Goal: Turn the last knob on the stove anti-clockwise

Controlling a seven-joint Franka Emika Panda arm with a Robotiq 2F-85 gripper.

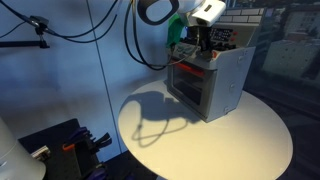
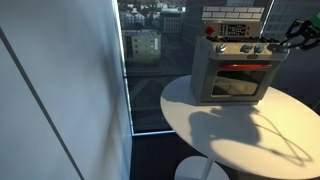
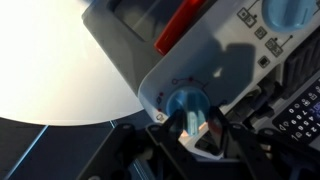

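stove [image 2: 235,72] sits centre-right of frame on round white table [image 2: 230,140]. gripper [image 2: 292,40] at its top right corner, partly cut off by frame edge. wrist view blurry: pale blue knob [image 3: 188,102] low centre, dark gripper parts around it; can't tell if jaws clamp it.

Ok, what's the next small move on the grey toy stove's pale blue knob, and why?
Probably rotate the wrist anti-clockwise: the gripper seems to straddle the pale blue round knob on the grey toy stove, though its grip is unclear.
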